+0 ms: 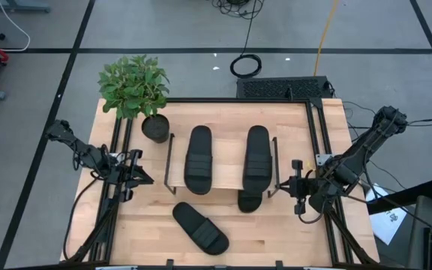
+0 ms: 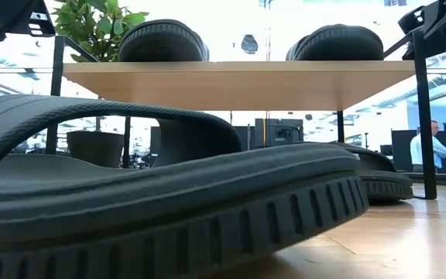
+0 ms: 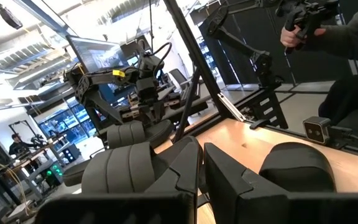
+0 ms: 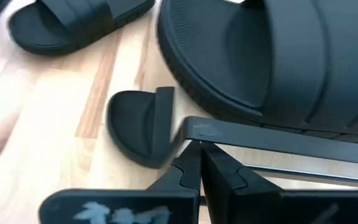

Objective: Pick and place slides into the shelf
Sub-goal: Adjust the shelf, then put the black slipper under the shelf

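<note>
Looks like you're roughly halfway through this one: two slides, one (image 1: 198,158) and the other (image 1: 256,156), already sit side by side on the top board of the shelf (image 1: 227,178), a third (image 1: 250,199) is tucked under the shelf with just its end poking out the front, and the fourth slide (image 1: 200,227) lies loose on the table in front of the shelf, angled. So the step in hand, as I read it, is drawing your right gripper back, away from the shelf. Your right gripper (image 1: 294,185) hangs just off the shelf's right end, and in its wrist view its fingers (image 4: 199,168) are pressed together on nothing, right by the wire frame. Your left gripper (image 1: 136,177) hovers off the shelf's left end with fingers (image 3: 185,165) slightly spread, also empty. Next you'd want to open one gripper wide, swing it out front of the shelf, drop onto the loose slide and pinch its ribbed strap, then slide it low under the board without clipping the wire frame.
</note>
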Available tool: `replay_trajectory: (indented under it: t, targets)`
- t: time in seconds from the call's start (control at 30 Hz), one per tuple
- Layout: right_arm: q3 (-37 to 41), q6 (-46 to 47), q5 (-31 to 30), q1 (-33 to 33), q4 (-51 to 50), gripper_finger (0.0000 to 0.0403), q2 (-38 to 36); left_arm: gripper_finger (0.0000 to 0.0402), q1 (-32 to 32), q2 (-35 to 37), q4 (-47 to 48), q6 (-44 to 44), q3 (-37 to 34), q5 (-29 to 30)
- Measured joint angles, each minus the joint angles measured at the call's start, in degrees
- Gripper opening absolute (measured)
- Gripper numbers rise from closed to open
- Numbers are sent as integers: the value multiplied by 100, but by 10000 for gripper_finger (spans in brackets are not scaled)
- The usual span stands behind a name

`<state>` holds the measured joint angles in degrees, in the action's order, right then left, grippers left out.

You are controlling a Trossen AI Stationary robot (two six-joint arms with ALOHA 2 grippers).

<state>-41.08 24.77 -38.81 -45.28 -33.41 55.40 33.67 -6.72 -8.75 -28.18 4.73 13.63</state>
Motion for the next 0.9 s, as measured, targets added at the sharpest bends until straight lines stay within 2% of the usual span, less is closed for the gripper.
replay_trajectory:
  t: [0.27,0.43,0.9]
  targets:
    - [-4,373,25,0,-778,0,-60,26,0,0,-1,-92,0,2]
    - [0,587,13,0,-1149,0,-358,26,0,0,-4,-132,0,2]
    - [0,-2,-26,0,-1654,0,-1925,26,0,-1,-2,-194,2,0]
